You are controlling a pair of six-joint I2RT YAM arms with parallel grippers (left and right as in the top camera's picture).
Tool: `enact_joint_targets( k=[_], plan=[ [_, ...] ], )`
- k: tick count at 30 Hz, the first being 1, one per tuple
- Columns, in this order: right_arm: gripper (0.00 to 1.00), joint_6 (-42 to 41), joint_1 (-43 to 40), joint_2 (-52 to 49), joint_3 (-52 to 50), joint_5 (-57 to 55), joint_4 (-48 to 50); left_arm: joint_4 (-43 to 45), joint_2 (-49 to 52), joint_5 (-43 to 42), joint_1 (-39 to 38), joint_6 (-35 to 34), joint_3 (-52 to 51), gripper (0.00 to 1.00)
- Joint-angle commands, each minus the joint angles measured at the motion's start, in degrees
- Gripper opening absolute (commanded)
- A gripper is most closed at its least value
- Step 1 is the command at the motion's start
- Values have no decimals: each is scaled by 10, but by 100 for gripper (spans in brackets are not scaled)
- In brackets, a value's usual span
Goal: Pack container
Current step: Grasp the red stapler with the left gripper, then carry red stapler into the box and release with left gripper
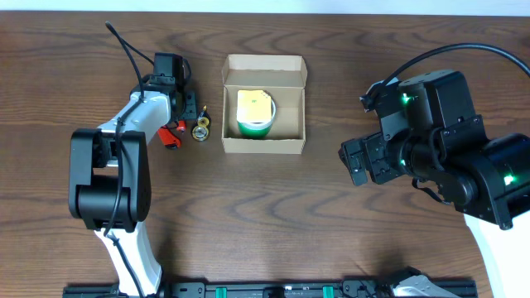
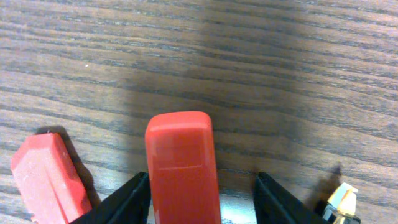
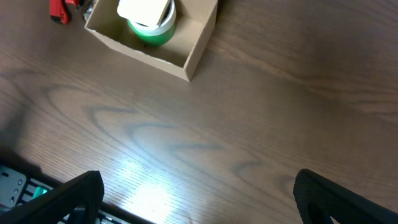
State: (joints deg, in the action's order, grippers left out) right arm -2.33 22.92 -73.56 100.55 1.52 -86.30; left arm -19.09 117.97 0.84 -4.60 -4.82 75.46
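Left fingers (image 2: 134,202) spread either side of a red block (image 2: 181,168) on the counter (image 2: 249,56); I see no pinch. A second red piece (image 2: 46,177) lies just beside it. Right fingers (image 3: 68,196) spread wide, holding nothing. The container (image 1: 263,146) sits between both arms, flap open, green roll (image 1: 254,127) inside.
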Motion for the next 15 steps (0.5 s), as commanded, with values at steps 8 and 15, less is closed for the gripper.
enact_joint_targets(
  k=[8, 15],
  plan=[
    [99, 7, -4, 7, -1, -2, -1, -17, 15, 4, 1, -32, 6, 21],
    [99, 7, -4, 7, -1, -2, -1, -52, -8, -23, 0, -47, 24, 6]
  ],
)
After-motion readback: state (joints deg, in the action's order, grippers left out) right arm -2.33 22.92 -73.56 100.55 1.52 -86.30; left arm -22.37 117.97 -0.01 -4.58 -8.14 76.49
